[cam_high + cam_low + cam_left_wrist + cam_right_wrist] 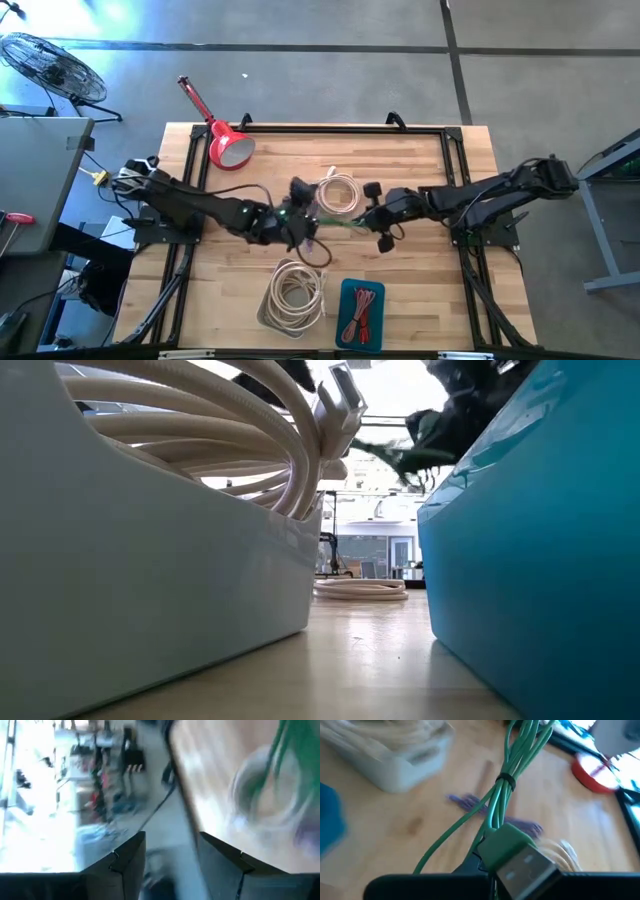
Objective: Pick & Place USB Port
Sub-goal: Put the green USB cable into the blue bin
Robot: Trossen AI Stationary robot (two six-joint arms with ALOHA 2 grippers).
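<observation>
A green USB cable (338,224), bundled with a black tie, hangs between the two grippers above the table's middle. Its green plug (512,852) fills the near part of the right wrist view. My right gripper (378,222) is shut on it. My left gripper (300,228) sits just left of the cable, and its fingers (127,862) stand open with nothing between them. In the left wrist view the green cable (280,750) shows farther off. In the low view the cable (395,455) shows dark above the blue tray. My right gripper holds the green USB cable at its plug end (492,847), pinched between the two fingers (472,865). The tied bundle (506,782) runs forward from the fingers, above the table. The plug's own body hides the exact place of contact.
A white tray (270,318) with a coiled cream cable and a blue tray (343,290) with red cables stand near the front edge. A loose cream coil (340,192) lies behind the grippers. A red lamp (230,148) lies at the far left. A purple cable (470,802) lies on the wood.
</observation>
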